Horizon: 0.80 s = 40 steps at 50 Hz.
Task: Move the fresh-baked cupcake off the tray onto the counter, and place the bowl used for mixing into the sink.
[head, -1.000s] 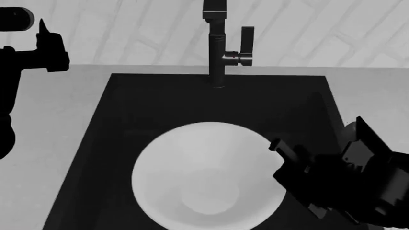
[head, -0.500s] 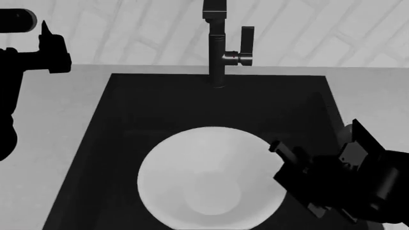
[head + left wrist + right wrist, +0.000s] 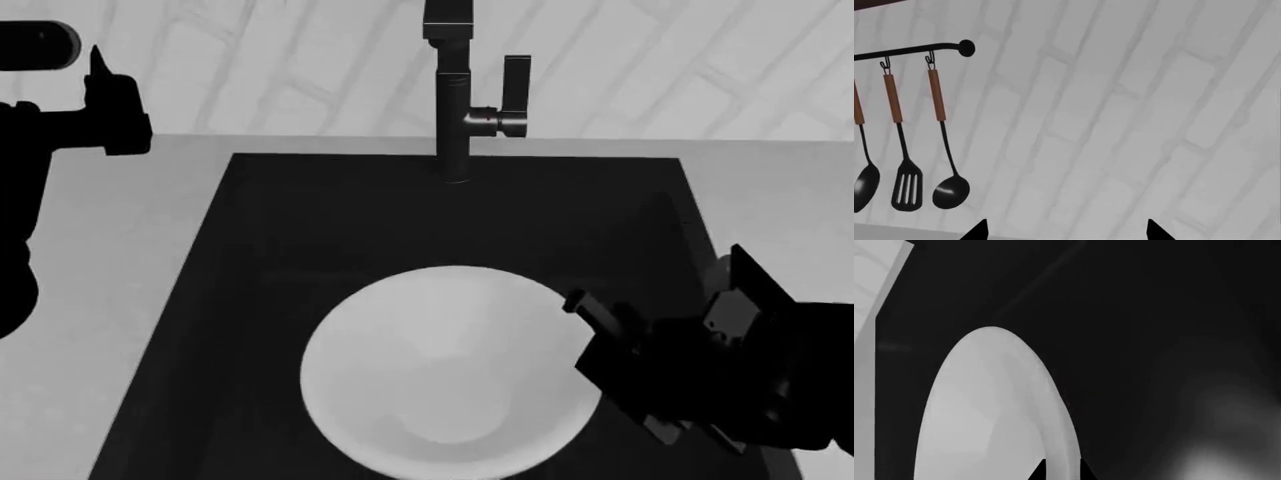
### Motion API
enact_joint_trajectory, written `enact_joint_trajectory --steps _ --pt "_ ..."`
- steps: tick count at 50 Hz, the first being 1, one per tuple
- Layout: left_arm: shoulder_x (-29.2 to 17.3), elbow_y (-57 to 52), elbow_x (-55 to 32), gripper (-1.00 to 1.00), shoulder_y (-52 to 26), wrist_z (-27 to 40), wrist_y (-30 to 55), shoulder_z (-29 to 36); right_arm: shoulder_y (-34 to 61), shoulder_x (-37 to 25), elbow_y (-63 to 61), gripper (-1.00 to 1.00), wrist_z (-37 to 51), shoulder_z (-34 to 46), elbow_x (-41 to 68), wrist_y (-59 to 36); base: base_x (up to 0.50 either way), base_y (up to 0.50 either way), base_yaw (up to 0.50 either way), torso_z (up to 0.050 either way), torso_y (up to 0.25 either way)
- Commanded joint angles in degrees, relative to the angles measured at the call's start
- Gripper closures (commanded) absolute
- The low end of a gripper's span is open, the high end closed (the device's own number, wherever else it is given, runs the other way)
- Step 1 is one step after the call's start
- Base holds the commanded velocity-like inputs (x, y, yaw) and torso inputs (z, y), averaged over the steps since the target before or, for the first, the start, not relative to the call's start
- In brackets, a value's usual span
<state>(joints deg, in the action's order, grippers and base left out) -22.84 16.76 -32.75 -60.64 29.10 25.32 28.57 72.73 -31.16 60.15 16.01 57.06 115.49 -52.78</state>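
The left claw (image 3: 114, 100) hangs over the worktop's (image 3: 120, 260) far left edge, fingers apart and empty. The bowl (image 3: 447, 370) sits inside the sink (image 3: 334, 215), toward its near side. It looks rigid, smooth and slippery, so the thin rim is the place to pinch; the right claw (image 3: 587, 305) is clamped there.

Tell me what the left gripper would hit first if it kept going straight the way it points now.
Probably the brick wall. The left gripper faces bare brick, and its wrist view shows nothing between them. The hanging utensils lie off to one side of that line. How far the wall is cannot be judged.
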Motion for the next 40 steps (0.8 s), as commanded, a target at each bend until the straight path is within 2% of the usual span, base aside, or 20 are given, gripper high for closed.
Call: enact_joint_trajectory --steps 1,12,13,31,40 --pt "0.06 0.17 0.04 -1.00 -0.38 -0.13 0.07 0.14 2.48 2.55 5.76 1.00 -4.85 1.00 -2.20 -0.96 0.00 0.00 0.00 0.000 0.000" --pt "0.14 0.30 0.16 -1.00 -0.28 -0.19 -0.07 0.37 2.97 3.29 7.12 1.00 -5.47 1.66 -2.74 -1.75 0.00 0.00 0.00 0.000 0.000" --pt "0.13 0.27 0.13 -1.00 -0.27 -0.19 -0.06 0.35 2.98 3.28 7.04 -1.00 -5.48 1.61 -2.66 -1.86 0.00 0.00 0.00 0.000 0.000" --pt "-0.13 -0.54 -0.16 -1.00 0.21 0.24 0.31 0.31 0.68 -0.57 -2.26 -1.00 1.09 -1.12 0.14 -0.10 0.00 0.00 0.00 0.000 0.000" --pt "-0.11 -0.60 -0.14 -1.00 0.27 0.32 0.36 0.42 -0.77 -4.58 -11.77 -1.00 8.18 -3.74 3.45 1.02 0.00 0.00 0.00 0.000 0.000"
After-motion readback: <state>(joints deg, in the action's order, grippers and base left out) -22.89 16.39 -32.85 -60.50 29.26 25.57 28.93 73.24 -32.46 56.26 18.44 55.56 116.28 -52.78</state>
